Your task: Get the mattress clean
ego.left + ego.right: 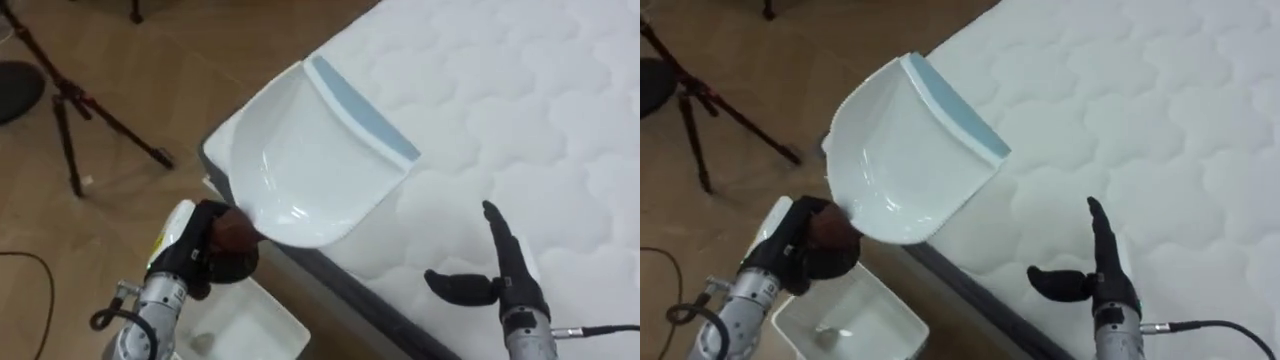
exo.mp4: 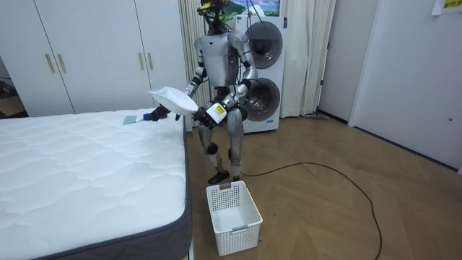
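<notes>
My left hand (image 1: 215, 245) is shut on the handle of a white dustpan (image 1: 310, 160) with a grey-blue front lip. The pan is held tilted above the corner of the bed, its lip pointing over the white quilted mattress (image 1: 520, 100). Its scoop looks bare inside. My right hand (image 1: 505, 275) hovers open above the mattress near its edge, fingers straight and thumb out to the side. In the room view I stand at the bed's corner with the dustpan (image 2: 173, 100) raised at waist height.
A white plastic basket (image 1: 250, 325) stands on the wooden floor below my left hand, beside the bed's corner. A tripod (image 1: 70, 100) stands on the floor to the left. Stacked washing machines (image 2: 263, 72) and white wardrobes (image 2: 86, 50) are behind me.
</notes>
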Controlling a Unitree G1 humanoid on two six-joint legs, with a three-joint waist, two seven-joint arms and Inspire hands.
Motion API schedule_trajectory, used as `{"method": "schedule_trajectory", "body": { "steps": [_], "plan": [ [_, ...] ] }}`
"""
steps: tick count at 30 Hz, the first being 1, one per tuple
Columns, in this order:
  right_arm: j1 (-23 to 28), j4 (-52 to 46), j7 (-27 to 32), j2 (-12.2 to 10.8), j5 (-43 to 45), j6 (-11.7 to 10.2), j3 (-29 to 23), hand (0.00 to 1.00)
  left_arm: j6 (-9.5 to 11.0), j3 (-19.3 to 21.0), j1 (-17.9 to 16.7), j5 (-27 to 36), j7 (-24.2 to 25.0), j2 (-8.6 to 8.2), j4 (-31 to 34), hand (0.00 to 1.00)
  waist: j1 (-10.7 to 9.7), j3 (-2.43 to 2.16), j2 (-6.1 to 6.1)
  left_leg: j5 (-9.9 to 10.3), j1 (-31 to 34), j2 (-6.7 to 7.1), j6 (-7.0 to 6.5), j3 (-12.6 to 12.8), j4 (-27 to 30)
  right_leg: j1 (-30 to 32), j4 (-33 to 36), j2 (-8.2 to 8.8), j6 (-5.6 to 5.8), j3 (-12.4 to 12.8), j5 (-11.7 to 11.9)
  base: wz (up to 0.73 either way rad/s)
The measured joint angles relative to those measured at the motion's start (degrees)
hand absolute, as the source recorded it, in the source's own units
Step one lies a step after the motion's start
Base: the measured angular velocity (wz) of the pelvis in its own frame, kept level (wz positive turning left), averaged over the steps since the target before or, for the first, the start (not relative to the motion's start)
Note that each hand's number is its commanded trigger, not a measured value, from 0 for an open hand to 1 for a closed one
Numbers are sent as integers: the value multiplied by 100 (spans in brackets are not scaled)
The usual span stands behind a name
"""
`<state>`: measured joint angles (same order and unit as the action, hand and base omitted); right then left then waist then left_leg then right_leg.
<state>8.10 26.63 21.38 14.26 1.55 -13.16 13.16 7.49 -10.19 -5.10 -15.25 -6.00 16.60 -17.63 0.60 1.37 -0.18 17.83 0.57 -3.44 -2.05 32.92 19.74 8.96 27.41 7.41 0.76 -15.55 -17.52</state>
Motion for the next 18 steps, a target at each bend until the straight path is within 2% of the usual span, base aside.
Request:
{"method": "schedule_trajectory", "body": {
  "steps": [2,5,7,9,10,11,12,14,15,16,17,18],
  "plan": [
    [11,-7,-74,-2,4,-2,-19,0,0,0,-49,12,28,-114,-90,100,-97,-40,90,-1,70,-3,2,-734,37,-24,-166,-173,-121,162,126,-68],
    [26,-20,-162,-21,94,0,-144,0,5,-6,-83,3,166,-246,-89,100,-411,-47,96,-1,67,-70,7,-804,60,20,-192,-305,-192,286,184,-30],
    [22,-37,-167,-72,146,0,-189,0,4,-27,-120,3,208,-256,-89,100,-478,-49,91,-23,-2,-94,45,-809,51,43,-198,-383,-246,455,217,-52],
    [34,-36,-260,-70,145,9,-205,0,0,-29,-176,4,274,-275,-89,100,-503,-58,106,-36,-105,-102,68,-926,56,52,-215,-480,-297,645,246,-69],
    [59,-50,-339,-71,132,17,-208,0,0,-30,-206,5,324,-274,-89,100,-506,-71,114,-39,-166,-88,72,-1138,51,47,-228,-560,-333,809,268,-83],
    [73,-56,-432,-72,129,24,-206,0,-2,-27,-241,9,347,-274,-88,100,-475,-74,113,-40,-240,-47,76,-1473,40,49,-225,-671,-367,1051,288,-92],
    [72,-55,-491,-78,118,36,-205,0,-2,-16,-271,13,362,-277,-87,100,-444,-80,116,-41,-270,10,76,-1704,42,48,-236,-725,-391,1170,302,-114],
    [114,-51,-610,-88,127,81,-183,0,-6,2,-445,36,410,-333,-88,100,-330,-116,143,-48,-400,100,86,-2413,61,-5,-271,-972,-449,1707,341,-123],
    [125,-45,-611,-88,129,89,-182,0,-7,7,-471,69,420,-366,-88,100,-325,-115,143,-51,-408,121,91,-2548,82,-10,-264,-1008,-459,1802,355,-107],
    [150,-44,-610,-88,129,142,-182,0,-7,10,-511,139,428,-436,-87,100,-327,-118,139,-52,-418,156,96,-2760,142,-8,-257,-1104,-464,2025,382,-85],
    [156,-33,-607,-93,126,182,-180,0,-7,11,-520,218,430,-485,-88,100,-335,-119,128,-59,-418,176,107,-2874,171,4,-262,-1184,-467,2211,416,-81],
    [157,-30,-606,-94,123,202,-175,0,-7,11,-519,224,430,-493,-88,97,-338,-122,123,-66,-425,179,118,-2898,180,15,-268,-1218,-469,2290,443,-77]
  ]
}}
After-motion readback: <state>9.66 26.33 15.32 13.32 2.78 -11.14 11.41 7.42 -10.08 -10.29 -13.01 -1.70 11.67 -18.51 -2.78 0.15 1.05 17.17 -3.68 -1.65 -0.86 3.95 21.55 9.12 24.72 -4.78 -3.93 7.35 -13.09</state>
